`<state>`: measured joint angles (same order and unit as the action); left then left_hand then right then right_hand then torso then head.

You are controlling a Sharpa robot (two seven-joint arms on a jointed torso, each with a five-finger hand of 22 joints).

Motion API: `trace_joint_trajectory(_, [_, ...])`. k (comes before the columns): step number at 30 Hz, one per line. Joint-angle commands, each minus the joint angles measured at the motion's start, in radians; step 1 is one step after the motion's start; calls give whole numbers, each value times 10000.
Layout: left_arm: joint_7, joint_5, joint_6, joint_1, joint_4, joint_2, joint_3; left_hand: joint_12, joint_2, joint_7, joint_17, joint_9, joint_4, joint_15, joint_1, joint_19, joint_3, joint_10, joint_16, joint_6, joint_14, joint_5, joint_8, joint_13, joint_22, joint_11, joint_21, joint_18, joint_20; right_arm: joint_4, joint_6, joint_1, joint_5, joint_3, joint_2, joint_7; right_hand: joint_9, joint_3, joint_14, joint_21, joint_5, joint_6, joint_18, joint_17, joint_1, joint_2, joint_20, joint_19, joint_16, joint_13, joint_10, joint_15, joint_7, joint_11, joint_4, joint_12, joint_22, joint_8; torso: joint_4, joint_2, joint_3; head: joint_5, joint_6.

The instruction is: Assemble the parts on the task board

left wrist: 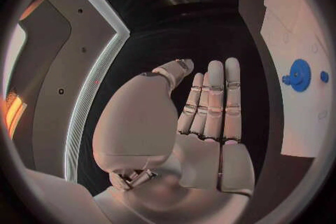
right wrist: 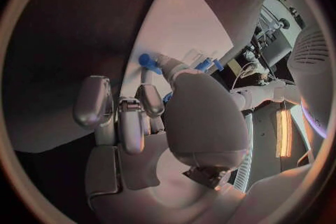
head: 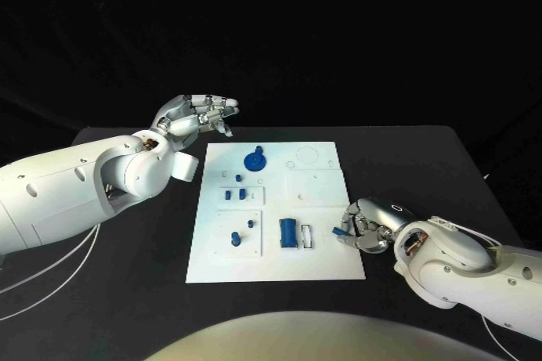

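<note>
The white task board (head: 327, 259) lies mid-table. On it sit a blue gear (head: 256, 159) at the far end, several small blue pegs (head: 232, 194) in the left column and a blue block (head: 289, 232) nearer me. My right hand (head: 367, 224) hovers at the board's right edge, its fingers curled in, pinching a small blue part (head: 339, 234). That part (right wrist: 147, 60) pokes out past the fingertips over the board (right wrist: 189, 22). My left hand (head: 198, 114) hangs raised beyond the board's far left corner, fingers partly curled and close together, holding nothing. The gear (left wrist: 299, 74) lies off to its side.
A pale strip (head: 305, 234) lies beside the blue block. Empty outlined recesses (head: 307, 153) mark the board's far right part. Black table (head: 429, 165) surrounds the board on both sides.
</note>
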<state>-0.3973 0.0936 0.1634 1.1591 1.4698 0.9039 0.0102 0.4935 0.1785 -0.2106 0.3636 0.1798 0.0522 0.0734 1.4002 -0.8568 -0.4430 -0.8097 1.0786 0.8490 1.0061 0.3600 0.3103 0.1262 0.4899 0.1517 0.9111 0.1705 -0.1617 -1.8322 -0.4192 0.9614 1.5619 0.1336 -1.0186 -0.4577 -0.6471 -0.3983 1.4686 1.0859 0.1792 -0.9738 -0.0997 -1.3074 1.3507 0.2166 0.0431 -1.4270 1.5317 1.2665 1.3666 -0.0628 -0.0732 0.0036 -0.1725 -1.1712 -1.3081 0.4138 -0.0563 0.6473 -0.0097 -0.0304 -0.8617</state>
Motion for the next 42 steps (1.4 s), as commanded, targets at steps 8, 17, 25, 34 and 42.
trace_joint_trajectory(8, [-42, -33, -71, 8, 19, -7, 6, 55, -80, 10, -8, -11, -82, 0, 9, 24, 4, 84, -34, -54, -102, 45, 32, -8, -4, 7, -21, 129, -27, -29, -60, -126, 127, 96, 57, -281, -20, -934, 825, 94, 780, -207, 127, -1670, -66, -232, -83, -86, 24, 165, 164, -122, 133, -169, 73, -250, -1022, 113, 12, 4, -5, 10, -4])
trace_joint_trajectory(17, [-37, -33, -72, 8, 14, -15, 6, 55, -80, 10, -8, -11, -82, 0, 9, 24, 4, 84, -34, -54, -102, 45, 32, -8, -4, 7, -21, 129, -27, -362, -704, 29, -341, 85, 134, -144, -134, -1290, 838, 175, 1274, -167, 144, -1728, -277, -261, -118, -131, 46, 242, 260, -155, 170, -204, 190, -347, -1084, 225, -5, 0, -11, 1, -7])
trace_joint_trajectory(25, [-34, -31, -89, 7, -10, -37, 6, 55, -80, 10, -8, -11, -82, 0, 9, 24, 4, 84, -34, -54, -102, 45, 32, -8, -4, 7, -21, 129, -27, -642, -959, 210, -915, 64, 350, -64, -170, -1335, 840, 157, 1306, -134, 142, -1736, -399, -263, -121, -130, 48, 245, 272, -153, 161, -197, 177, -349, -1086, 252, 9, -3, -11, 26, 12])
trace_joint_trajectory(34, [-29, -30, -109, 7, -11, -65, 6, 55, -80, 10, -8, -11, -82, 0, 9, 24, 4, 84, -34, -54, -102, 45, 32, -8, -4, 7, -21, 129, -27, -348, -842, 209, -1903, 62, 855, 56, -225, -1371, 845, 156, 1277, -99, 144, -1758, -645, -273, -119, -136, 57, 269, 301, -147, 153, -190, 116, -377, -1101, 301, 0, 0, -1, 27, 28])
trace_joint_trajectory(42, [-15, -29, -122, 7, 2, -61, 6, 78, -92, 7, -14, -12, -91, 1, 6, 28, 0, 101, -25, -62, -105, 46, 45, -14, 1, 9, -14, 129, -29, -54, -550, 97, -2337, 67, 1245, 70, -332, -1052, 858, 214, 1343, -195, 158, -1819, -1836, -261, -112, -178, 81, 544, 524, -141, 158, -191, -545, -735, -1164, 445, 0, 7, 2, 22, -1])
